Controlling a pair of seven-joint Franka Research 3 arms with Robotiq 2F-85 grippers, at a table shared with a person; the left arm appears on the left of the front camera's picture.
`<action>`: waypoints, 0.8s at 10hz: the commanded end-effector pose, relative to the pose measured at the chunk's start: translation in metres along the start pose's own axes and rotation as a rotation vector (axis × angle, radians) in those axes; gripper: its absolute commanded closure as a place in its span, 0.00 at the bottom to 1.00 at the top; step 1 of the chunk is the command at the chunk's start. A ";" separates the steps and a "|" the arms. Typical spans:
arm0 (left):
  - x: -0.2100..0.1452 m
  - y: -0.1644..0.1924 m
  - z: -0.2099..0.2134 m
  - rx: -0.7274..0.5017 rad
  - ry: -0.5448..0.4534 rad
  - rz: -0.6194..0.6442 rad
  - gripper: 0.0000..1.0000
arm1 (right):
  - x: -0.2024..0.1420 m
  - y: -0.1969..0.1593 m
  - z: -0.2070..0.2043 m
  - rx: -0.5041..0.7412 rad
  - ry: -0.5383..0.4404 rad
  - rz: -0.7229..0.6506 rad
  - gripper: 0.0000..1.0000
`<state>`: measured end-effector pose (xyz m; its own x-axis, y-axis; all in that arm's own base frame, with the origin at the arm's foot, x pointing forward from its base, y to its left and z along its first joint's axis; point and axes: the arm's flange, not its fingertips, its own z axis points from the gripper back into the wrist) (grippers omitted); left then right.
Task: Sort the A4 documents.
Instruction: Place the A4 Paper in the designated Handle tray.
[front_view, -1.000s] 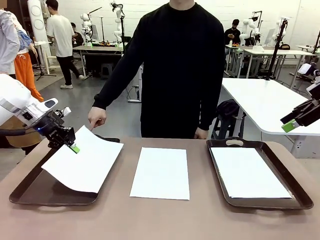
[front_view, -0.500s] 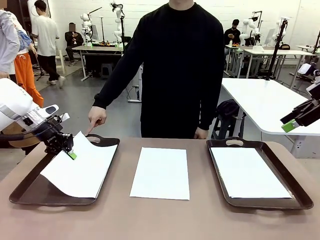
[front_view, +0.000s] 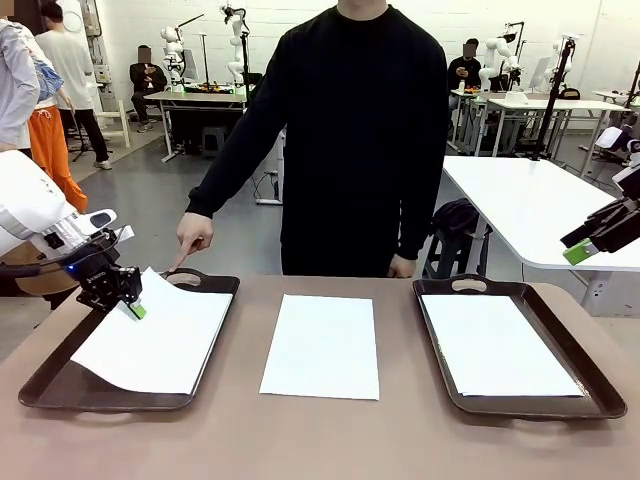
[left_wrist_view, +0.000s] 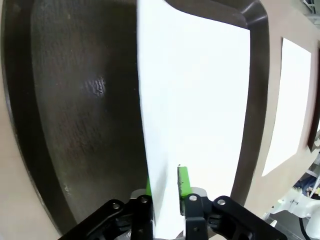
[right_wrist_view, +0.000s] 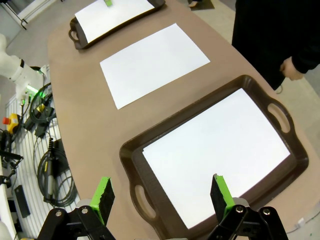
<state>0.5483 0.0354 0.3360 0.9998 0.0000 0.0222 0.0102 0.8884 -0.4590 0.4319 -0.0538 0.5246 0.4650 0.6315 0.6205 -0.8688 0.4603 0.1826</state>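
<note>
Over the left tray (front_view: 100, 405), your left gripper (front_view: 136, 309) is opening its fingers around the left edge of one A4 sheet (front_view: 150, 345) — that end is lifted slightly and the rest lies in the tray. The person's hand (front_view: 193, 237) points just beside that tray's far handle. A second sheet (front_view: 322, 345) lies on the table (front_view: 400, 440) between the trays. A third sheet (front_view: 500, 345) lies in the right tray (front_view: 530, 408). Your right gripper (right_wrist_view: 162, 192) hangs above it — fingers spread wide, holding nothing.
</note>
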 end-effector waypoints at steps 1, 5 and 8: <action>-0.004 -0.003 0.004 0.048 -0.003 0.007 0.76 | 0.000 0.000 0.000 -0.011 0.002 0.000 0.00; -0.001 -0.003 0.013 0.138 -0.016 -0.012 0.36 | 0.000 0.000 0.000 -0.011 0.002 0.000 0.00; -0.001 -0.003 0.021 0.152 -0.031 -0.013 0.00 | 0.000 0.000 0.000 -0.011 0.002 0.000 0.00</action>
<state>0.5513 0.0447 0.3528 0.9979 -0.0176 0.0623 0.0384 0.9360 -0.3500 0.4319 -0.0538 0.5246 0.4650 0.6315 0.6205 -0.8688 0.4602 0.1826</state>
